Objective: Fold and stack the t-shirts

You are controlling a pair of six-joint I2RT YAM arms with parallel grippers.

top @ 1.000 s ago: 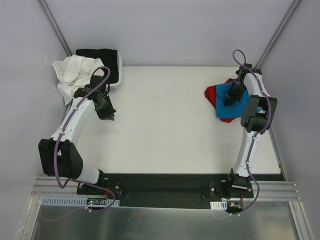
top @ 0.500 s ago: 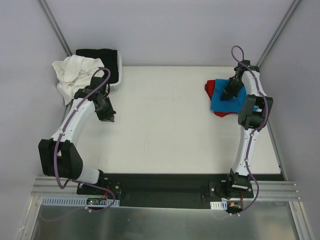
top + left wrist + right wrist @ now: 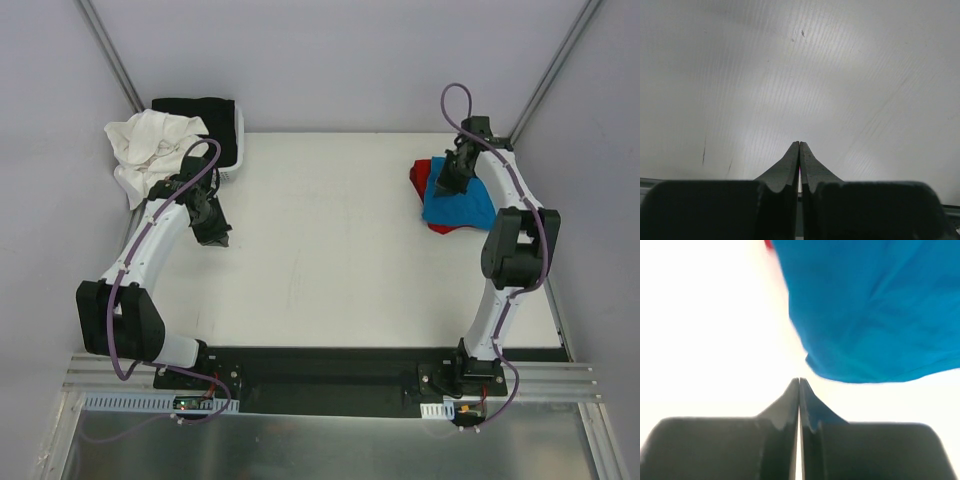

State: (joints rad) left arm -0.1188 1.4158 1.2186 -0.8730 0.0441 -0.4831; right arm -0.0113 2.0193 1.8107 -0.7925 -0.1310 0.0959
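White bench (image 3: 330, 260) carries the blue t-shirt (image 3: 462, 205) stacked on the red t-shirt (image 3: 419, 178), far right. Right fingers (image 3: 790, 405) and left fingers (image 3: 790, 165) are pinched together, empty. Next, probably: adjust the blue t-shirt, far right.

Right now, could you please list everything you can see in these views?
Crumpled white cotton t-shirt: one, white, far-left corner
Black cloth garment: one, black, on the basket
White plastic basket: one, white, far-left corner
Bright blue t-shirt: one, blue, far right, over the red one
Red t-shirt: one, red, under the blue
White table: one, white, beneath everything
Left hand: one, black, shut, over bare table
Right hand: one, black, shut, near the blue t-shirt's edge
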